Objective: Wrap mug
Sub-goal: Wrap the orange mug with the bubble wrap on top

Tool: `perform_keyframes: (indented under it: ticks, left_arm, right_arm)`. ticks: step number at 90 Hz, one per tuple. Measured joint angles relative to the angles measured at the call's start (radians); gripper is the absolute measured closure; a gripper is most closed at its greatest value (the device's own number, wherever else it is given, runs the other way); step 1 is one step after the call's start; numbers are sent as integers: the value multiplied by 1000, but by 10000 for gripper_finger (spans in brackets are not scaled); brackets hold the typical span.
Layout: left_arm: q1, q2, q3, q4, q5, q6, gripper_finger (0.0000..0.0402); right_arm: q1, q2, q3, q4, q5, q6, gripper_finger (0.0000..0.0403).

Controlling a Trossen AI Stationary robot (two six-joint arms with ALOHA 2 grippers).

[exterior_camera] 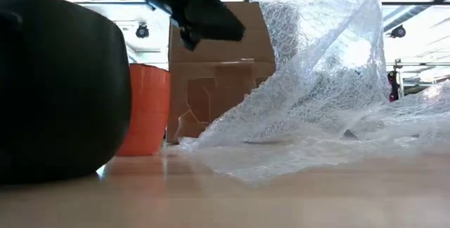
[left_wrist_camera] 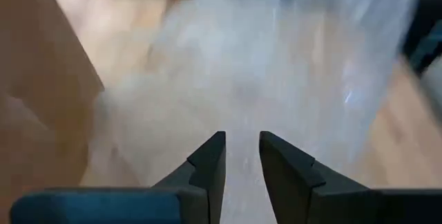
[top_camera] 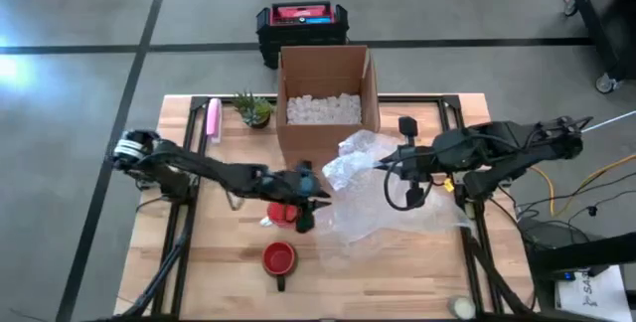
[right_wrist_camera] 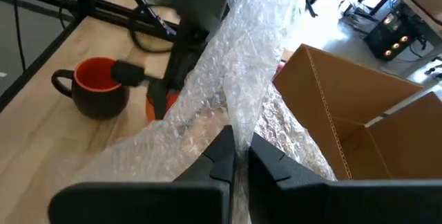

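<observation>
A mug, dark outside and red inside (top_camera: 279,258) (right_wrist_camera: 97,86), stands on the table near the front edge, handle toward the near side. It fills the left of the low view (exterior_camera: 56,87). A sheet of clear bubble wrap (top_camera: 383,198) (exterior_camera: 316,80) lies spread at the table's middle. One part of it is raised by my right gripper (right_wrist_camera: 238,140) (top_camera: 383,163), which is shut on it. My left gripper (left_wrist_camera: 242,137) (top_camera: 306,208) hovers open above the wrap's left edge, nothing between its fingers. An orange cup (exterior_camera: 148,108) stands just under it. My right gripper pinches a bunched-up fold of the bubble wrap (right_wrist_camera: 240,117) between its two fingers, coming from the table's right side. The held part stands lifted above the table (exterior_camera: 316,3), while the wrap's lower spread (exterior_camera: 295,150) rests on the tabletop.
An open cardboard box (top_camera: 326,93) with white packing fill stands at the far middle, just behind the wrap. A small potted plant (top_camera: 254,109) and a pink object (top_camera: 213,118) sit at the far left. Bare wood shows to the mug's left and right.
</observation>
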Motion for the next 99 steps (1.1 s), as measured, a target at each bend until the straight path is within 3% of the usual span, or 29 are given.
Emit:
perform_keyframes:
  ticks: [11,32,52,74,99]
  left_arm:
    - [0,91,136,-161,0,0,326]
    - [-7,193,247,-174,120,-20,320]
    - [-5,217,240,-174,137,-52,273]
    - [-6,285,216,-155,133,-70,207]
    - [-2,423,217,-85,129,-99,215]
  right_arm:
    - [0,0,0,-3,0,0,403]
    - [0,0,1,-140,0,73,403]
    - [0,-6,-35,-203,0,122,403]
    - [6,-8,-189,-187,1,222,403]
    - [92,-7,-427,-106,-19,423,403]
